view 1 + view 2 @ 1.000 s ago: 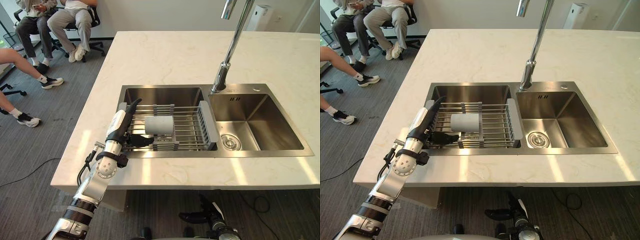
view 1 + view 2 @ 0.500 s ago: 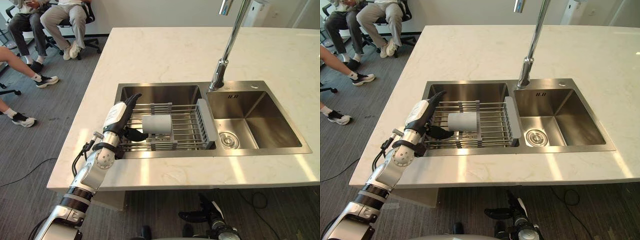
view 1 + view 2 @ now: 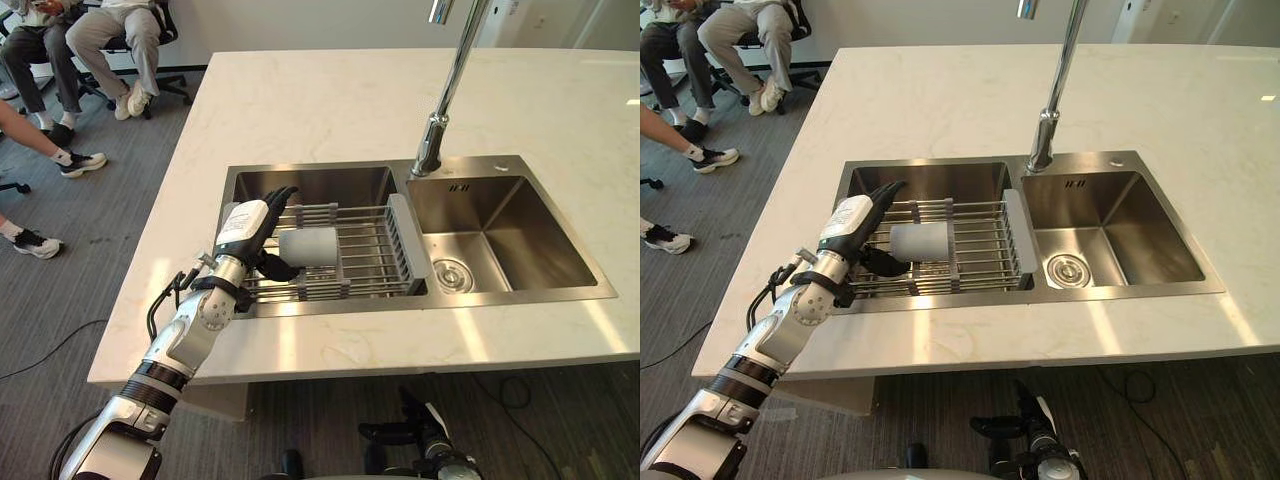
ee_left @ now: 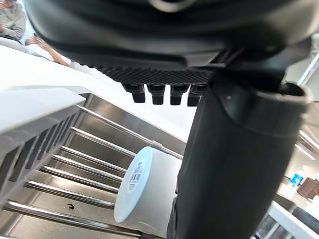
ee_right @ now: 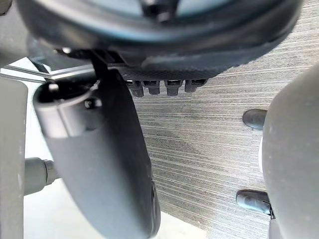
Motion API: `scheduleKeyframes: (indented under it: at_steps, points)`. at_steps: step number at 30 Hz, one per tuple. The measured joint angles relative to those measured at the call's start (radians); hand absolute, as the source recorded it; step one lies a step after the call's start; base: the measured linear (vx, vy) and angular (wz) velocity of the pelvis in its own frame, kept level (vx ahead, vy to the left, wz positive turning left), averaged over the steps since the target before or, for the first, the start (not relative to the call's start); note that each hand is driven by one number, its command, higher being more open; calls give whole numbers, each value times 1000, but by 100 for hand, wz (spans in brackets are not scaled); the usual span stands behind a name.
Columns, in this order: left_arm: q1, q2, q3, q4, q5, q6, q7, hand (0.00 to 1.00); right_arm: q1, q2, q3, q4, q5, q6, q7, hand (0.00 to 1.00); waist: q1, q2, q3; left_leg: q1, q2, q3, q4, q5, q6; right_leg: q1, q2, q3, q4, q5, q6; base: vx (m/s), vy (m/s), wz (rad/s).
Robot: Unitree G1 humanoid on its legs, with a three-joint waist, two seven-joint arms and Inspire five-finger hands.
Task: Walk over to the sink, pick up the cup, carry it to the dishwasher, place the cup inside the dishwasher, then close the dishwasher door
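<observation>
Left hand (image 3: 248, 228) hovers spread at the end of the grey cup (image 3: 308, 246), thumb close beside it. That cup lies sideways on the wire rack (image 3: 365, 268) over the sink's (image 3: 300, 185) left basin. Right hand (image 5: 159, 45) hangs relaxed.

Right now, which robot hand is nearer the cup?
Left. The left robot hand is open right beside the cup on the rack; the right robot hand hangs below the counter edge.

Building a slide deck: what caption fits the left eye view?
Left hand, open, beside the cup lying on its side on the rack over the sink.
</observation>
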Motion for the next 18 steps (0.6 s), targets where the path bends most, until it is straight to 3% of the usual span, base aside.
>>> scheduleKeyframes:
  at_steps: [18]
  points:
    - [-55,1,-60,54,18,0,-31,100,-8,-1,-22,-1,1,-2,-1,100,-17,15,19,0,-3,-7,-6,0,0,-6,-3,4,-1,1,1,-2,0,0]
